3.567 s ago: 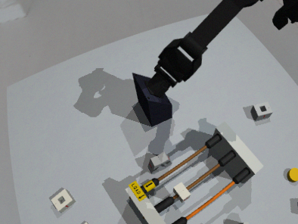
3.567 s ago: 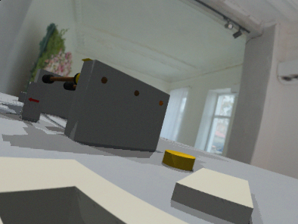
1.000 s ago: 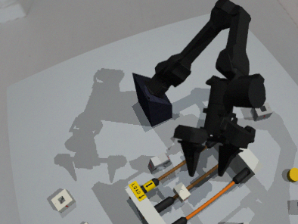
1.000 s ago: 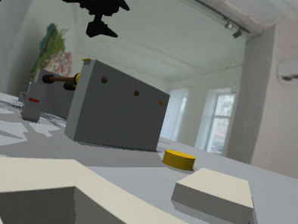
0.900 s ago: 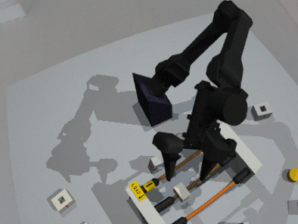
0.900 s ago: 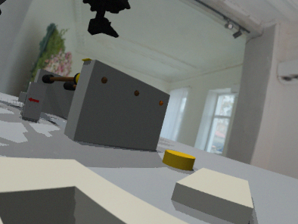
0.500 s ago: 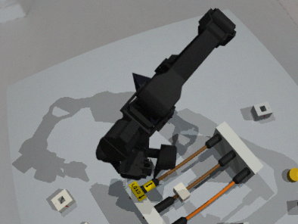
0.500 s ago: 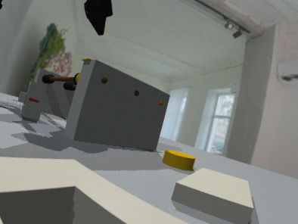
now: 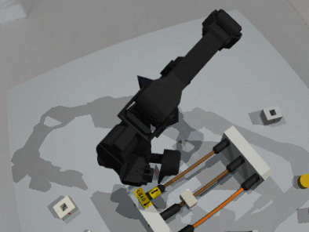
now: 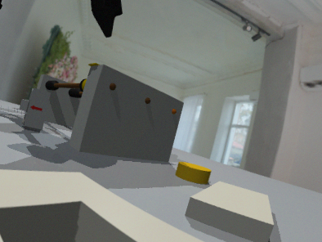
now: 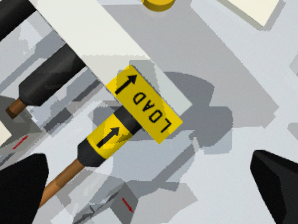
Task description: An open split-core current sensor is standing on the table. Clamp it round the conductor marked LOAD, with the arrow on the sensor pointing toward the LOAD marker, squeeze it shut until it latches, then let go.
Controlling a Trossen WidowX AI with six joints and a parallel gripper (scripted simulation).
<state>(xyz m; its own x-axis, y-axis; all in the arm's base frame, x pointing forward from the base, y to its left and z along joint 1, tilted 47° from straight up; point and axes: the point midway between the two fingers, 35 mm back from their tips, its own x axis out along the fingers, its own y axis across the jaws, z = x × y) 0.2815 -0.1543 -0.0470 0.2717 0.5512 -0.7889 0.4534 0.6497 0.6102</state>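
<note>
The open grey sensor [image 9: 156,171] [image 10: 33,116] [image 11: 127,205] stands on the table beside the rack. Its red arrow shows in the second scene and wrist views; in the top view the gripper hides most of it. The LOAD conductor [image 9: 188,169] [image 10: 67,85] [image 11: 62,181] is a copper rod, bare of any sensor where seen, with a yellow arrow sleeve [image 9: 155,192] [image 11: 108,135] beside the yellow LOAD marker [image 9: 141,197] [image 11: 145,104]. My gripper [image 11: 152,161] is open and empty, pointing down above the LOAD end of the rack. The sensor is at the lower edge of the wrist view.
The rack's end walls [image 9: 251,158] [image 10: 127,123] hold two more conductors. A white sensor [image 9: 188,198] sits on the middle one. White square rings [image 9: 70,204] [image 9: 277,114] stand left and right. A yellow disc [image 9: 304,181] [image 10: 193,173] [image 11: 158,4] and a white block [image 10: 230,200] [image 11: 255,11] lie beyond.
</note>
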